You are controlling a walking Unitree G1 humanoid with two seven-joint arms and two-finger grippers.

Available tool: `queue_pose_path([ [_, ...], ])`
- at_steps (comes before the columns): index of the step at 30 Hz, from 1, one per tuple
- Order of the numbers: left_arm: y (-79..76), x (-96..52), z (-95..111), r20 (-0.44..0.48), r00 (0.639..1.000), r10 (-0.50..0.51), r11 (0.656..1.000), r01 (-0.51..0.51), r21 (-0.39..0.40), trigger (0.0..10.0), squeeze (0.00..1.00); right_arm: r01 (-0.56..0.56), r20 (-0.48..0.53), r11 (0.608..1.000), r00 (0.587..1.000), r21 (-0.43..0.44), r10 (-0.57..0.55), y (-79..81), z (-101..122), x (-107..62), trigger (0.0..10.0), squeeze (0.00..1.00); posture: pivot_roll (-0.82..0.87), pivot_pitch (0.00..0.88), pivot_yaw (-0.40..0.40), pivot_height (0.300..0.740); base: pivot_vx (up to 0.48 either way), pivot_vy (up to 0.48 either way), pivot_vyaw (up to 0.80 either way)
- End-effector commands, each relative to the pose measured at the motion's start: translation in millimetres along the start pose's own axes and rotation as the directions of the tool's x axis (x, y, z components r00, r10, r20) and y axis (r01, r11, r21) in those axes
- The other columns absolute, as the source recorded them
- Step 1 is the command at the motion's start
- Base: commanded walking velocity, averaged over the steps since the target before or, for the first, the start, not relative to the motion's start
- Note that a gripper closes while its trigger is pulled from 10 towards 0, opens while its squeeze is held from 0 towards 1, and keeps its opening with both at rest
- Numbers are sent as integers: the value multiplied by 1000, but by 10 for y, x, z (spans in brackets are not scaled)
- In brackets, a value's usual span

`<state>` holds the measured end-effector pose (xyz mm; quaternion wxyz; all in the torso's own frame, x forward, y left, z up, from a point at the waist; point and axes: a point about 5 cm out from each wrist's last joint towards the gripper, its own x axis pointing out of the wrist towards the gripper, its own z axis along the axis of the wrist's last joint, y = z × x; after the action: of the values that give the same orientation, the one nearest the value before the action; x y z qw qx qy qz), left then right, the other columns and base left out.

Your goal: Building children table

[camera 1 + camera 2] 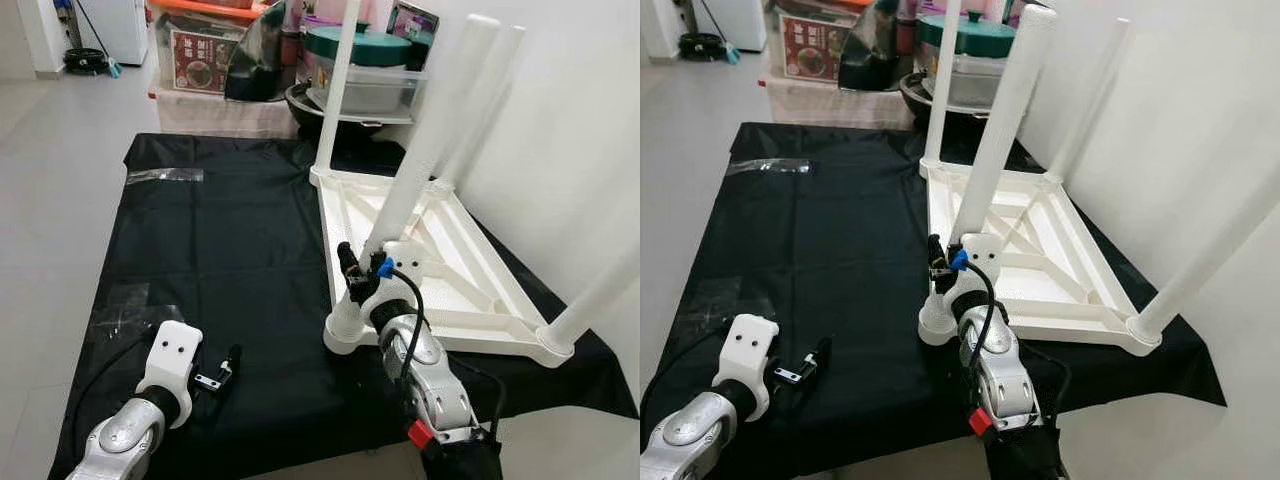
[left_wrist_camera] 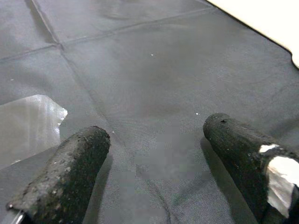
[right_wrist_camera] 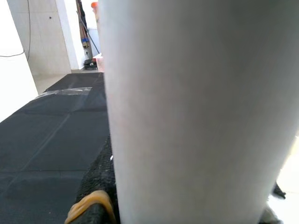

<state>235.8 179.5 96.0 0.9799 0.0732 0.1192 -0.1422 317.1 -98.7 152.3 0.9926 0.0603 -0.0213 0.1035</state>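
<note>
1. The upturned white tabletop (image 1: 470,290) lies on the black mat (image 1: 230,250); my right gripper (image 1: 360,268) is clamped round the near-corner leg (image 1: 420,160), low by its socket.
2. I'd twist gently and keep that leg plumb.
3. The left gripper (image 2: 154,154) rests on the mat beside the tabletop, fingers spread wide, holding nothing.

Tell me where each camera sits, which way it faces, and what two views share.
Left eye: on the head, looking down at the upturned white table on the black mat; both silver arms show.
Right eye: same scene; right hand at the nearest table leg.
Left wrist: along the left hand, open on the mat.
Right wrist: pressed close to that leg; one finger shows.
Both wrist views share the mat.
</note>
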Motion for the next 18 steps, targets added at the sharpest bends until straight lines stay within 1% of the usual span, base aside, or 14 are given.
queue_pose_path([
  [1, -33, 13, -17, -3, 1000, -8, 1000, 8, 4, 10000, 0, 36, -130, 998, 991, -49, -42, -127, -250, -50, 0, 0, 87, 0, -148, 740, 0, 0, 0],
  [16, -29, 13, -19, -4, 1000, -9, 1000, 9, 6, 10000, 0, 25, -135, 998, 990, -54, -32, -117, -264, -44, 0, 0, 90, 0, -147, 740, 0, 0, 0],
  [18, -30, 18, -17, -2, 1000, -9, 1000, 9, 7, 10000, 0, 19, -120, 998, 992, -60, -26, -73, -260, -5, 0, 0, 90, 0, -147, 740, 0, 0, 0],
])
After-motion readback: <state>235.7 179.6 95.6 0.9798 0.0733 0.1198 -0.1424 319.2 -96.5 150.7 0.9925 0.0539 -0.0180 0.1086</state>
